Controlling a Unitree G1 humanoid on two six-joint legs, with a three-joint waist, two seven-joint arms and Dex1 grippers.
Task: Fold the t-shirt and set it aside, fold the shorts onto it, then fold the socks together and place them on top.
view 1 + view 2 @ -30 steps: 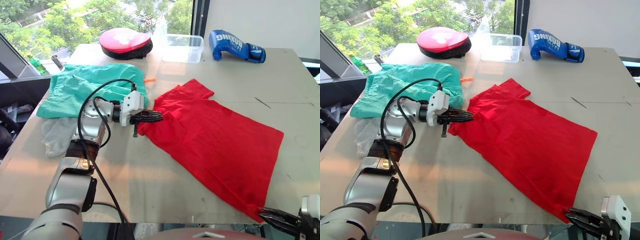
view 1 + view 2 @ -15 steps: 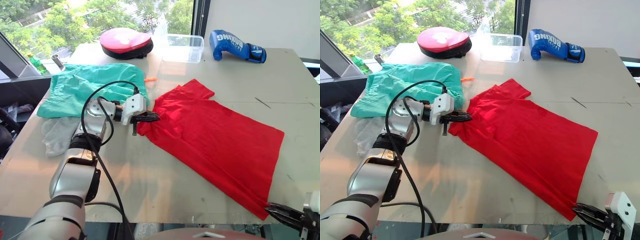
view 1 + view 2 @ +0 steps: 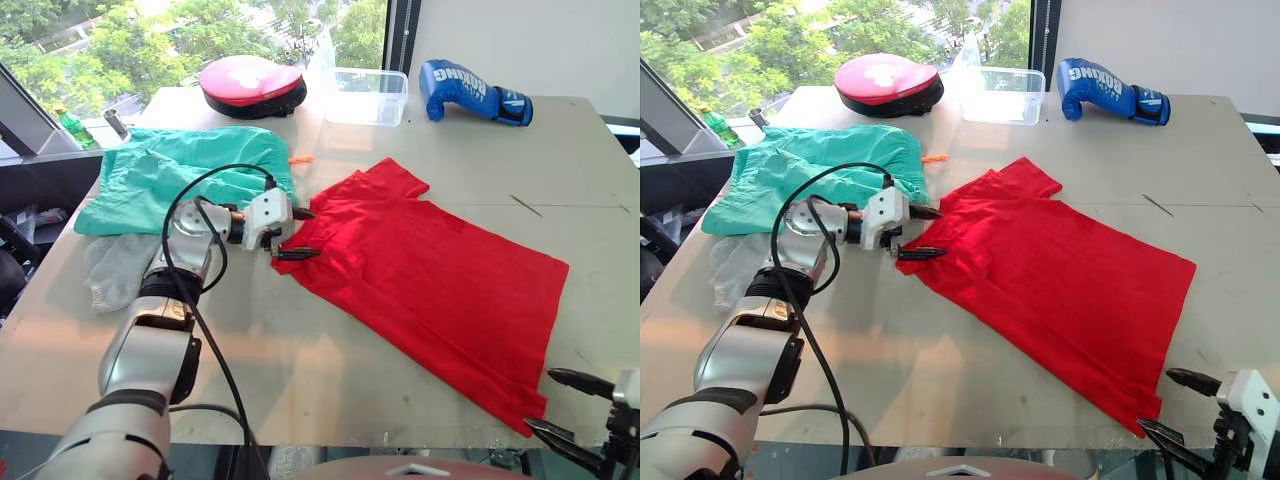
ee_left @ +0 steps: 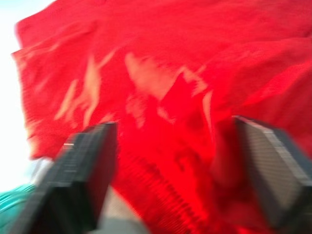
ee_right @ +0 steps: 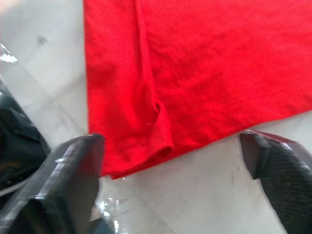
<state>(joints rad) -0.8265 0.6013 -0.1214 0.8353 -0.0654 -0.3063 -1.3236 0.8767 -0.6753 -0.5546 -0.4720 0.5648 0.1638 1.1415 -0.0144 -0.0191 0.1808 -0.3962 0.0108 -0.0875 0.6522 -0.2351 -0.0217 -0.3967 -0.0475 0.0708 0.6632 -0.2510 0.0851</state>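
Currently both tools spread: left tool (image 3: 297, 234) straddles t-shirt (image 3: 430, 280) collar edge, right tool (image 3: 1175, 405) at hem corner. Risk: thin fabric slips or bunches when pinched, skewing the fold.

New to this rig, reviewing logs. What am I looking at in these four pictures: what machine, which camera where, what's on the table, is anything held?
It is a humanoid robot with two arms, each ending in a two-fingered black gripper. Two pictures come from the head's stereo camera, looking down over the table; the other two come from cameras on each wrist, looking along that gripper's fingers.

On the table lie a bright red thin t-shirt, teal-green shorts, light grey socks, a red padded mitt, a clear plastic box and a blue boxing glove.

The left gripper is open at the t-shirt's collar end; the right gripper is open at its near hem corner. Nothing is held.
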